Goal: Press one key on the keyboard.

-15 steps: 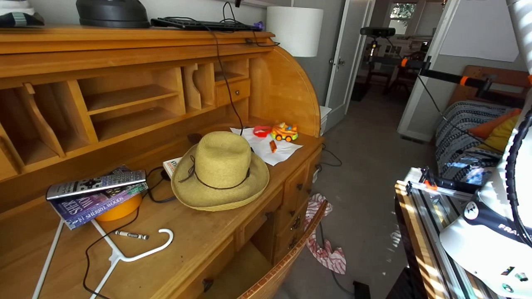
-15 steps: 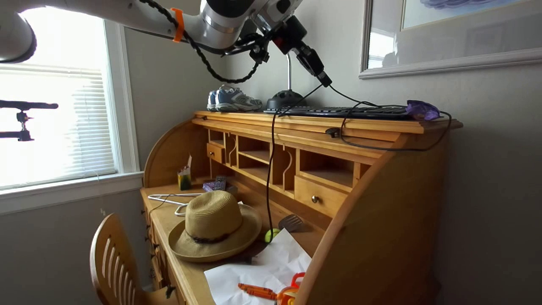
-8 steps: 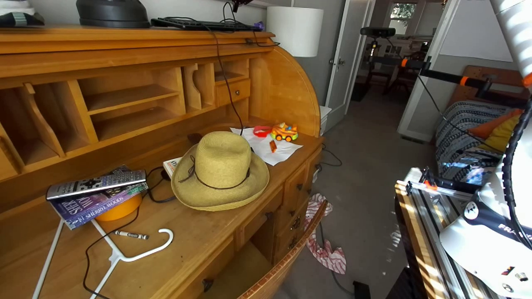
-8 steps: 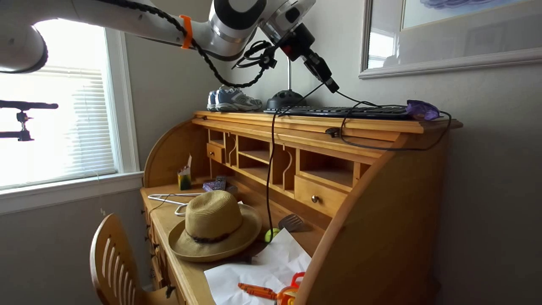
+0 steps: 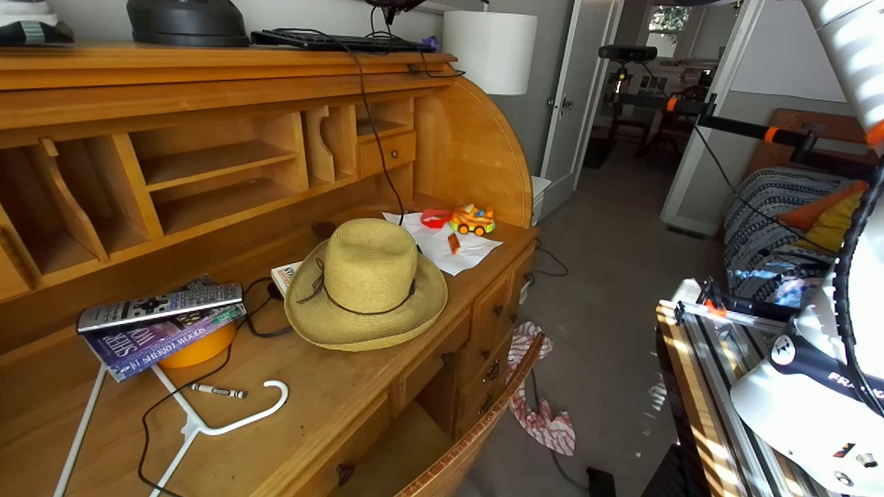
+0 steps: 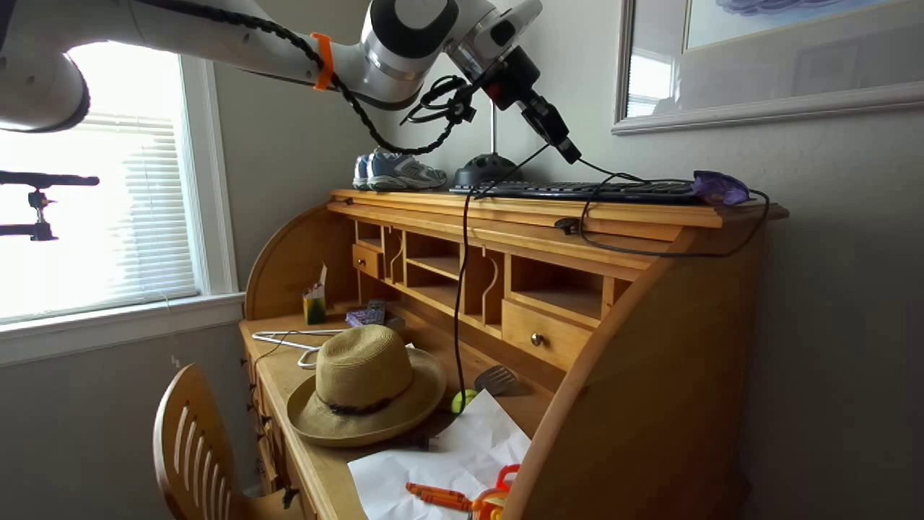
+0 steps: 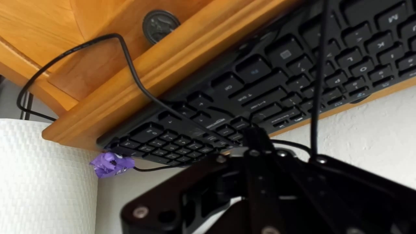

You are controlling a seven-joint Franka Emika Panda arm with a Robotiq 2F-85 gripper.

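Note:
The black keyboard lies on top of the roll-top desk in both exterior views [image 5: 324, 40] [image 6: 534, 191]. In the wrist view its keys [image 7: 286, 53] run diagonally across the picture. My gripper [image 6: 570, 152] points down at a slant, a little above the keyboard and apart from it. In the wrist view my gripper [image 7: 256, 133] has its fingers together, with nothing seen between them, in front of the area beside the number pad. The very tips are dark and partly hard to tell from the keys. Only its lower end shows at the top of an exterior view [image 5: 390, 15].
A black cable [image 6: 462, 325] [image 7: 318, 78] loops up behind the gripper and over the keyboard; it passes close to the gripper. A purple wrapper [image 6: 722, 188] lies at the keyboard's end. A lamp base [image 6: 487, 170], shoes [image 6: 401, 171], wall and picture frame [image 6: 622, 72] stand nearby.
My arm and gripper have moved down and to the right in an exterior view, closer to the keyboard. The keyboard and the cable have not moved.

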